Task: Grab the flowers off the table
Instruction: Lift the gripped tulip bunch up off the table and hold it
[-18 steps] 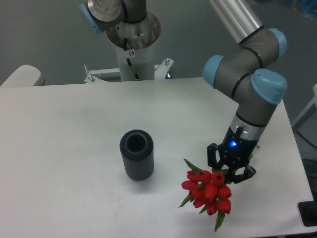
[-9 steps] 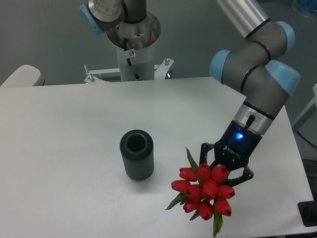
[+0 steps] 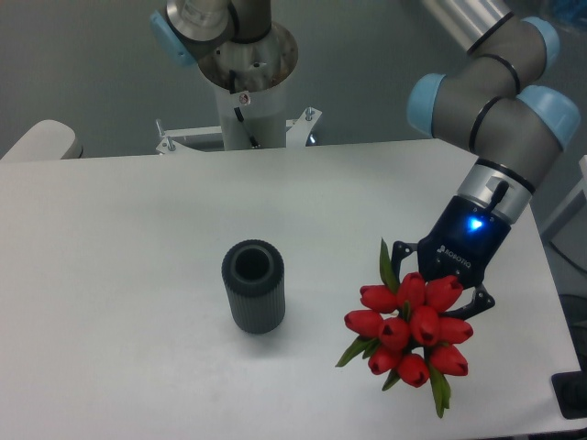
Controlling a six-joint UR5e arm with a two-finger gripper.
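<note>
Flowers (image 3: 410, 328) clamped in closed hand (image 3: 447, 291), right of upright, hollow vase (image 3: 253, 285)

Bunch of red tulips with green leaves (image 3: 411, 328): roughly 10 blooms clustered tight, heads facing the camera, 1 leaf sticking up, others drooping below (stems hidden behind the heads). Sits over the front-right part of the plain matte white tabletop (image 3: 119, 275); not touching it.
</note>
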